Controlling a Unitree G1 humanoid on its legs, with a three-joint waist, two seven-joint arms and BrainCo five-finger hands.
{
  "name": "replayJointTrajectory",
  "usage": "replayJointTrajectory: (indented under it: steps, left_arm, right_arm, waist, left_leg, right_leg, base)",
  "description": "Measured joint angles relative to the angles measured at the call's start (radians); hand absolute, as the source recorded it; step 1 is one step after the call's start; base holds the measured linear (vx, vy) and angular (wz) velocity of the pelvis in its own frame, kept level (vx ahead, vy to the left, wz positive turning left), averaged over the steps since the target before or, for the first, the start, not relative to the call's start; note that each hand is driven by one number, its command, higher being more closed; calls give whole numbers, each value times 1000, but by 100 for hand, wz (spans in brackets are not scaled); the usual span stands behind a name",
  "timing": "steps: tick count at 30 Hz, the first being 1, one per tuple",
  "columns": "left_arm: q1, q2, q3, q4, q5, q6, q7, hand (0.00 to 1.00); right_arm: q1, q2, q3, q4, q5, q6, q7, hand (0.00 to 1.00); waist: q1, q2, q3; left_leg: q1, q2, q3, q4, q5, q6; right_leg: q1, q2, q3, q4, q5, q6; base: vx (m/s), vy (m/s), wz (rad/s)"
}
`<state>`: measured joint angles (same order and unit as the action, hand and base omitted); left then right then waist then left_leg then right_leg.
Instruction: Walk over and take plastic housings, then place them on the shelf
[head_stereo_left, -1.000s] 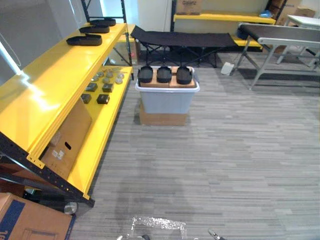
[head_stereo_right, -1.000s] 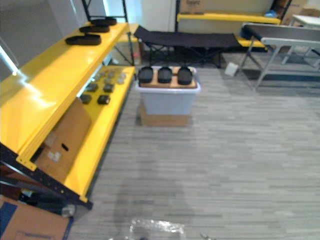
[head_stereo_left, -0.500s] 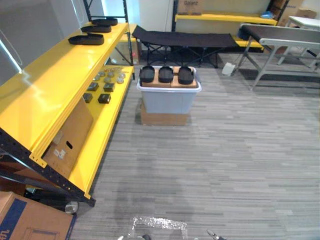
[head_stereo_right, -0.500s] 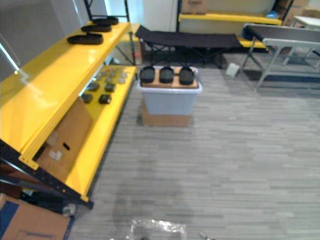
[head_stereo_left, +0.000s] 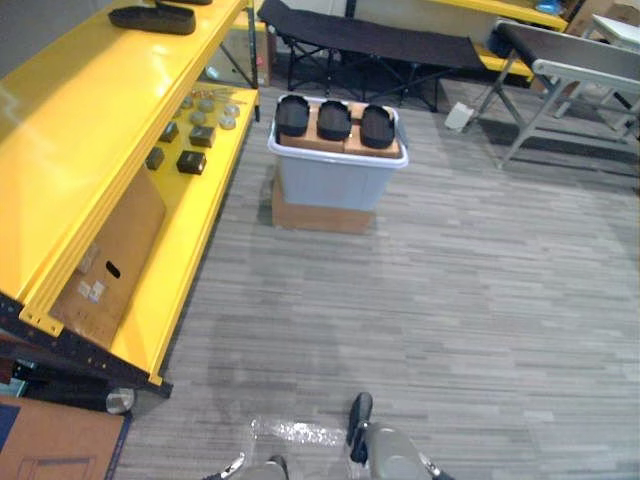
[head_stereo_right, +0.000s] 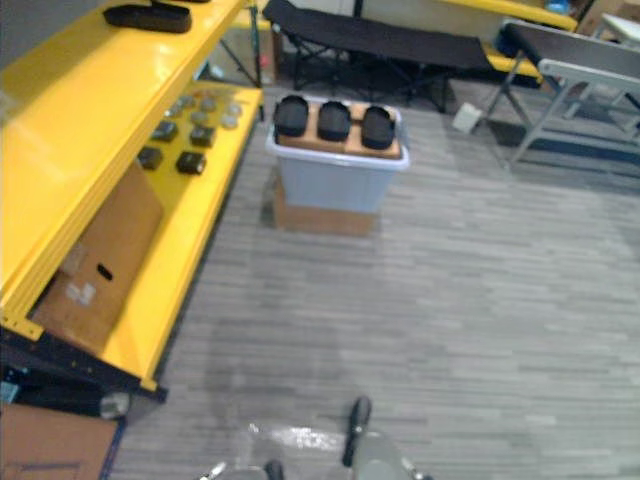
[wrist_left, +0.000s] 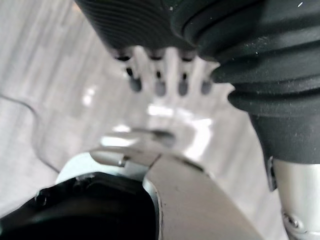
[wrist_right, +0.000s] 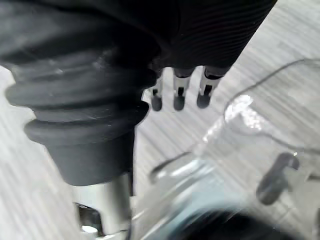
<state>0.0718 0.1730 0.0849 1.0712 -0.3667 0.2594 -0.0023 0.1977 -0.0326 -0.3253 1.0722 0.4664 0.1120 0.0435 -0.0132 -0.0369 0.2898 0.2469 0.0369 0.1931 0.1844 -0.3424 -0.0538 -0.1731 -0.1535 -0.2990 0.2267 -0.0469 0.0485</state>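
Three black plastic housings (head_stereo_left: 333, 120) lie side by side on a cardboard sheet atop a grey bin (head_stereo_left: 330, 180), which stands on the floor ahead, beside the yellow shelf (head_stereo_left: 90, 110). Another black housing (head_stereo_left: 152, 17) lies on the shelf's top board at the far end. My left hand (wrist_left: 159, 75) hangs over the floor with straight fingers and holds nothing. My right hand (wrist_right: 177, 90) also hangs with straight fingers and is empty. Both hands are far from the bin.
A cardboard box (head_stereo_left: 320, 215) sits under the bin. The lower shelf board carries small dark parts (head_stereo_left: 190, 160) and a leaning cardboard box (head_stereo_left: 100, 260). A black folding cot (head_stereo_left: 370, 40) and a grey table (head_stereo_left: 580, 70) stand behind. Grey floor (head_stereo_left: 450, 300) lies between.
The whole picture has shifted: the camera has moved forward and looks further down, so the bin and shelf appear nearer. Nothing among the things has moved.
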Motion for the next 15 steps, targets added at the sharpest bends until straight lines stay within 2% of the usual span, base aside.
replayJointTrajectory:
  steps: [1, 2, 3, 4, 5, 6, 7, 8, 10, 11, 13, 14, 15]
  left_arm:
    - [8, -22, 33, -10, -20, -3, 1, 0]
    - [31, -40, 53, -22, -32, -2, 0, 0]
    - [38, -56, 77, -33, -50, -8, -1, 0]
    - [37, -76, 132, -40, -60, -10, -8, 0]
    - [38, -81, 141, -39, -61, -10, -9, 0]
    - [42, -92, 158, -38, -66, -14, -21, 0]
    - [48, -95, 168, -40, -65, -19, -32, 0]
    - [47, -95, 167, -40, -64, -19, -35, 0]
    - [49, -105, 168, -55, -54, -34, -50, 0]
    - [49, -106, 167, -57, -49, -38, -52, 0]
    - [57, -113, 170, -58, -16, -41, -54, 0]
    - [83, -122, 170, -68, 8, -43, -59, 0]
    - [115, -132, 169, -68, 32, -46, -64, 0]
  right_arm:
    - [9, -14, -14, 1, -1, 12, 3, 0]
    - [26, -12, -15, 3, -6, 19, 2, 0]
    - [27, -10, -30, 8, -7, 18, 1, 0]
    - [24, -31, -35, 13, -15, 14, -6, 0]
    - [22, -35, -36, 13, -18, 13, -7, 0]
    - [-1, -46, -38, 14, -39, -3, -22, 0]
    - [-29, -55, -39, 15, -49, -29, -23, 0]
    - [-38, -57, -39, 14, -49, -37, -22, 0]
    - [-138, -67, -46, 5, -49, -80, -22, 0]
    - [-161, -68, -46, -2, -48, -89, -22, 0]
    - [-189, -70, -42, -32, -48, -99, -22, 0]
    - [-191, -70, -31, -34, -48, -97, -21, 0]
    - [-198, -70, -7, -32, -48, -93, -19, 0]
  waist:
    - [-7, 33, -12]
    - [-7, 50, -46]
    - [-6, 60, -52]
    - [0, 85, -47]
    - [1, 88, -44]
    - [6, 97, -34]
    - [19, 85, -28]
    - [23, 85, -28]
    - [61, 87, -28]
    - [65, 92, -25]
    - [87, 99, -19]
    - [102, 107, -15]
    - [113, 117, -11]
  left_leg:
    - [2, 44, -6, 27, -43, -21]
    - [-1, 83, -8, 64, -44, -38]
    - [-41, 113, -7, 181, -42, -44]
    - [-154, 192, 13, 464, 31, -64]
    - [-181, 209, 15, 522, 59, -56]
    - [-239, 231, 7, 664, 41, -56]
    - [-291, 195, 10, 679, 10, -52]
    - [-305, 184, 11, 669, 6, -49]
    - [-425, 88, 14, 479, 13, -37]
    - [-459, 69, 10, 420, 28, -31]
    - [-520, 30, 10, 209, 127, -28]
    - [-525, 23, 9, 74, 192, -37]
    - [-527, 37, 11, 0, 214, -52]
  right_leg:
    - [-17, 21, -11, 68, 15, -26]
    - [-4, 50, -28, 70, 19, -27]
    - [13, 70, -42, 69, 45, -64]
    - [72, 110, -60, 40, 8, -86]
    - [93, 118, -60, 29, 6, -90]
    - [182, 138, -63, -26, 6, -93]
    - [280, 136, -47, -90, 4, -96]
    - [295, 135, -42, -103, 3, -97]
    - [372, 117, 3, -176, -11, -88]
    - [386, 116, 8, -184, -19, -85]
    - [430, 114, 23, -184, -65, -73]
    - [473, 124, 37, -185, -107, -67]
    - [524, 149, 65, -180, -155, -57]
  base:
    - [524, -271, 24]
    - [608, -261, 31]
    - [738, -332, 29]
    - [616, -274, 18]
    - [593, -295, 7]
    - [574, -247, -14]
    - [574, -247, -19]
    - [497, -178, -41]
    - [458, -46, -59]
    - [475, 34, -46]
    - [356, 96, -22]
    - [409, 167, -32]
    - [421, 195, -39]
